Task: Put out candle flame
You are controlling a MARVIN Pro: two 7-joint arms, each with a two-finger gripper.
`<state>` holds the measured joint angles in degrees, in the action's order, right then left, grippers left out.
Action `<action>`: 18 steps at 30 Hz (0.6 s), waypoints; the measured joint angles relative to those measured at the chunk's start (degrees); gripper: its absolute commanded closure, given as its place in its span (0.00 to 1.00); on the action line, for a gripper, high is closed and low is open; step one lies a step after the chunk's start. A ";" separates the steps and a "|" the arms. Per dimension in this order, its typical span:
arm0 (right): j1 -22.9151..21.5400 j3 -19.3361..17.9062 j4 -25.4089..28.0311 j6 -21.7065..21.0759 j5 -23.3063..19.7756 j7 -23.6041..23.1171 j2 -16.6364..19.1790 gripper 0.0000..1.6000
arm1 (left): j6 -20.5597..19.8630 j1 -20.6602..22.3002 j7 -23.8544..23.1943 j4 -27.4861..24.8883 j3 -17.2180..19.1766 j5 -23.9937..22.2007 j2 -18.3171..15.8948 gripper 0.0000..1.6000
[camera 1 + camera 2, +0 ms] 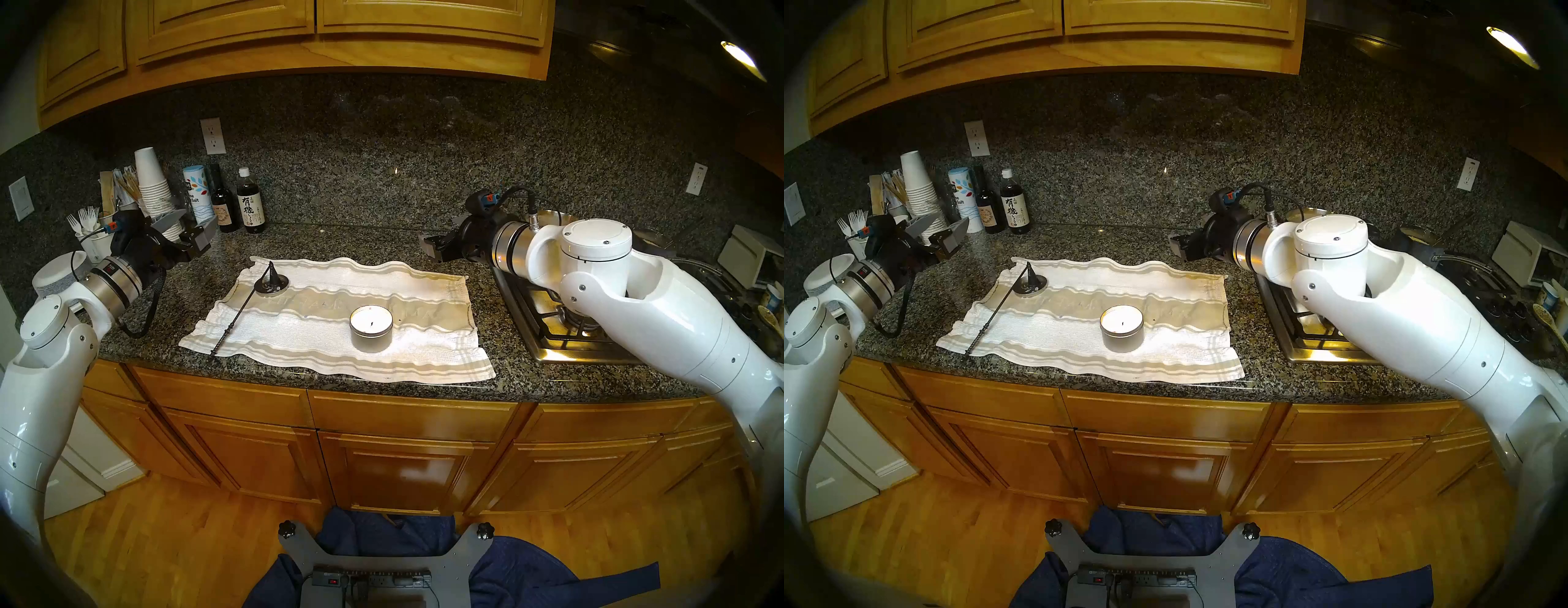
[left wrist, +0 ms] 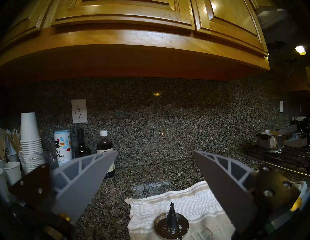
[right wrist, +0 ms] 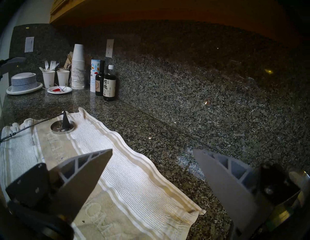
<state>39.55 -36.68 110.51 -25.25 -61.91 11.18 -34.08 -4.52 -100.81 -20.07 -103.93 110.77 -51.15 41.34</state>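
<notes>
Candle point(image 1: 370, 329) upright on towel point(image 1: 424, 339), toward its front middle, clear of every hem. Flame point(image 1: 372, 325) only a faint speck at the wick (too small to judge further). Snuffer point(image 1: 270, 278) standing cone-down in dish point(image 1: 278, 290) near the towel's back left corner, thin handle running out toward the counter's front edge, tip at the towel's front hem near the left corner. Bare towel between dish and candle, the two well apart.

Left gripper point(image 1: 189, 229) raised above counter point(image 1: 339, 242) left of the towel, fingers point(image 2: 87, 174) spread wide, nothing between them; cups point(image 1: 152, 187) and bottles point(image 1: 250, 208) crowded close behind and beside it. Right gripper point(image 1: 432, 248) hanging near the towel's back right corner, fingers point(image 3: 83, 177) likewise parted and empty, stove point(image 1: 551, 335) directly beneath its arm.

Open granite behind the towel all the way to the backsplash; narrow strip only between the towel's front hem and the counter edge.
</notes>
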 measured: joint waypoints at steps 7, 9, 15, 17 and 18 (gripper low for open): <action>0.00 0.14 -0.02 0.01 -0.02 0.03 0.06 0.00 | -0.58 -0.14 -0.39 -0.13 0.17 -0.68 -0.05 0.00; 0.00 0.19 -0.02 0.01 -0.02 0.03 0.09 0.00 | -1.70 -0.14 -0.54 -0.41 0.45 -1.71 -0.03 0.00; 0.00 0.26 -0.03 0.01 -0.03 0.05 0.13 0.00 | -5.36 -0.22 -0.67 -1.40 1.04 -4.20 -0.01 0.00; 0.00 0.27 -0.03 0.01 -0.04 0.06 0.14 0.00 | -6.77 -0.38 -0.66 -1.85 1.17 -4.91 -0.01 0.00; 0.00 0.28 -0.03 0.01 -0.05 0.06 0.14 0.00 | -8.01 -0.60 -0.59 -2.23 1.18 -5.31 -0.03 0.00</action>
<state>39.54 -36.39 110.47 -25.24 -61.96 11.24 -33.94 -12.52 -101.41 -20.66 -106.16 111.95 -56.45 41.31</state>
